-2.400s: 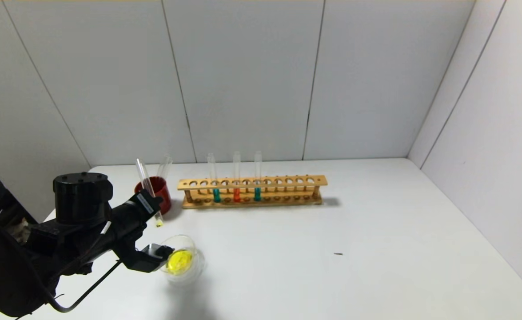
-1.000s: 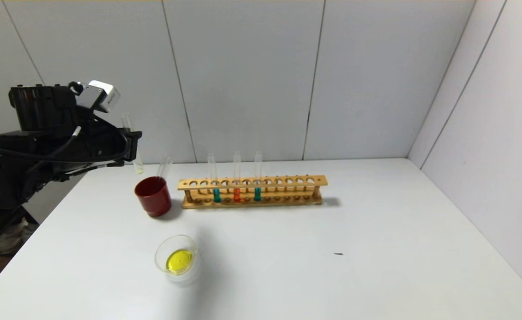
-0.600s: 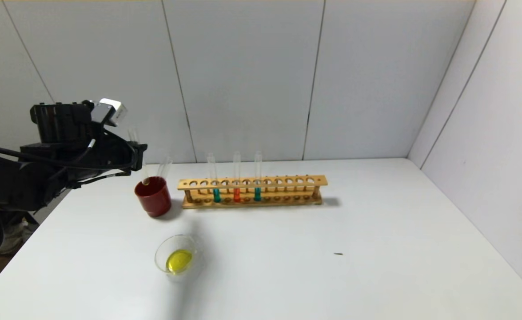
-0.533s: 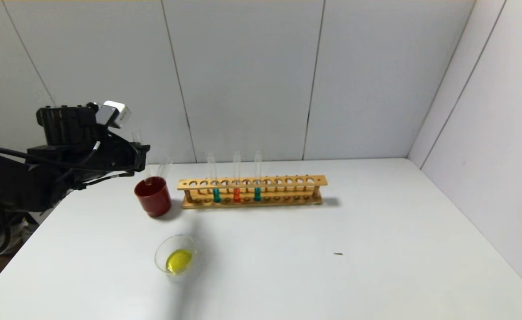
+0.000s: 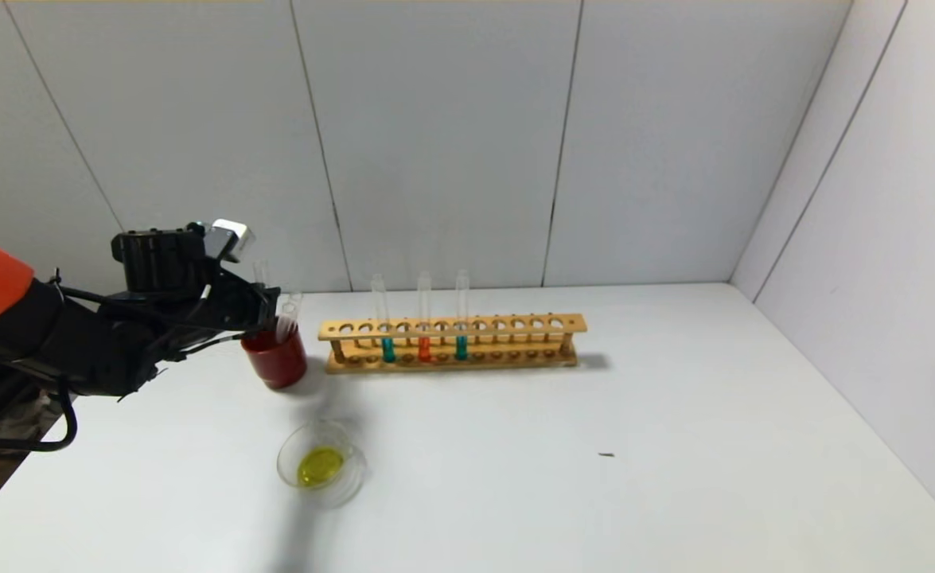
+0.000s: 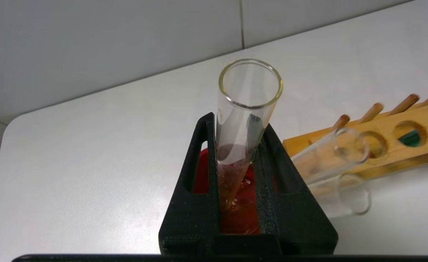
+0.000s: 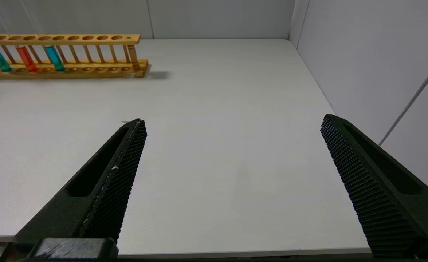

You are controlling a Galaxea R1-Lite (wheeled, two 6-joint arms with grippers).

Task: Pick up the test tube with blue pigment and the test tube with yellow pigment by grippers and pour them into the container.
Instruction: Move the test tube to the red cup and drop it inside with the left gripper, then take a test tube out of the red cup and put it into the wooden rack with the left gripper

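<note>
My left gripper [image 5: 270, 309] is shut on the emptied test tube with yellow pigment [image 5: 261, 274], held upright with its lower end inside a dark red cup [image 5: 278, 364]. In the left wrist view the black fingers [image 6: 199, 160] clamp the clear tube [image 6: 248, 91] over the cup [image 6: 243, 214]. The clear glass container [image 5: 341, 489] stands nearer on the table, with yellow liquid in it. The test tube with blue pigment [image 5: 461, 347] stands in the wooden rack [image 5: 515, 325]; it also shows in the right wrist view [image 7: 55, 58]. My right gripper [image 7: 232, 120] is open and empty over bare table.
Another empty tube [image 5: 289, 312] leans in the red cup, beside my fingers [image 6: 330, 156]. The rack [image 6: 392, 145] also holds a teal tube [image 5: 387, 348] and an orange tube [image 5: 424, 348]. A small dark speck [image 5: 606, 454] lies on the white table. Walls close the back and right.
My left gripper has lifted the tube away from the glass dish, carried it back over the red cup, and lowered its end into the cup.
</note>
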